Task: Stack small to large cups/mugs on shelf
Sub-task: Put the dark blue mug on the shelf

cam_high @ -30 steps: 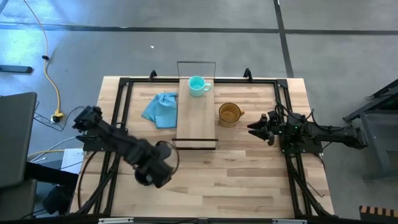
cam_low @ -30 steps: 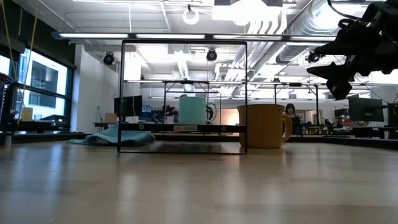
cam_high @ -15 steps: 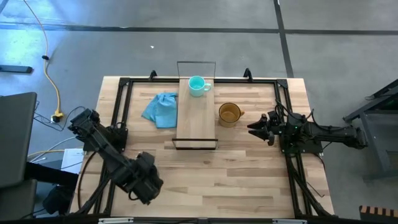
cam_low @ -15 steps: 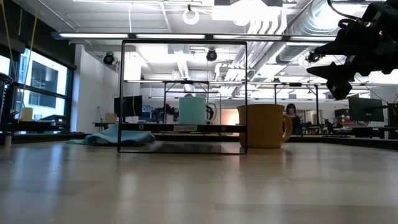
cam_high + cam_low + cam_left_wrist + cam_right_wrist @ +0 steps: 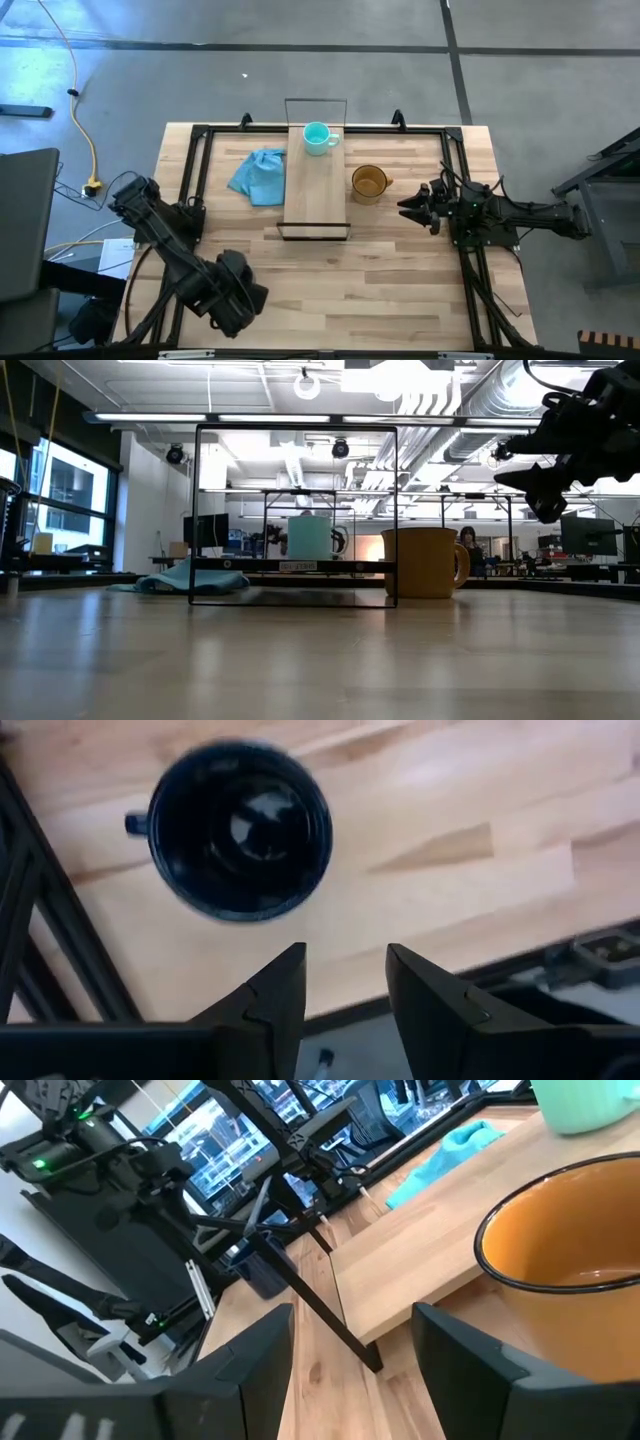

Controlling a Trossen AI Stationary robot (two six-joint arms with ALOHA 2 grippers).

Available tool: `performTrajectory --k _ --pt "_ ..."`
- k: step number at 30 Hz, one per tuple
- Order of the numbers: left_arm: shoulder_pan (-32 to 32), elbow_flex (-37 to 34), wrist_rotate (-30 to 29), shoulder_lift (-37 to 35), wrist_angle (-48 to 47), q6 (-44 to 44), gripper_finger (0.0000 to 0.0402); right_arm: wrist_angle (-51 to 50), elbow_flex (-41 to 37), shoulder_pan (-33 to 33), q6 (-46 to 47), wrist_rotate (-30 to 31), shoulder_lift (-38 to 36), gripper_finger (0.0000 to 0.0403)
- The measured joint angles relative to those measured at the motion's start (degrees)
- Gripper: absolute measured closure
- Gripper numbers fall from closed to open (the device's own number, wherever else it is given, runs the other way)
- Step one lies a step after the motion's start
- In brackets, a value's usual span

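The small teal mug point(image 5: 318, 137) stands on the far end of the light-wood shelf plank point(image 5: 315, 190). The amber mug point(image 5: 368, 183) stands on the table just right of the shelf; it also shows in the low view point(image 5: 422, 562). The black mug point(image 5: 240, 830) stands upright on the table below my left gripper point(image 5: 345, 960). That gripper is open, points down near the table's near-left corner point(image 5: 238, 305), and hides the mug from the high view. My right gripper point(image 5: 410, 208) is open and hovers right of the amber mug point(image 5: 560, 1250).
A light blue cloth point(image 5: 258, 175) lies left of the shelf. A black frame point(image 5: 195, 160) runs around the tabletop, and one bar of it point(image 5: 30, 920) passes close to the black mug. Bare wood lies between the shelf and the near edge point(image 5: 380, 290).
My left gripper has swung toward the table's near edge and a little to the left, away from the shelf. It now stands over the near-left part of the table.
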Motion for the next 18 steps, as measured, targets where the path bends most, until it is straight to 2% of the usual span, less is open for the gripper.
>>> performTrajectory --k 9,18 --pt "1.73 -2.13 1.22 1.82 -0.95 0.43 0.0273 -0.02 0.00 0.00 -0.45 -0.46 -0.02 0.0208" --pt "1.69 -8.58 3.20 1.82 6.73 0.36 0.0273 0.18 0.00 0.01 -0.01 -1.90 -0.02 0.0208"
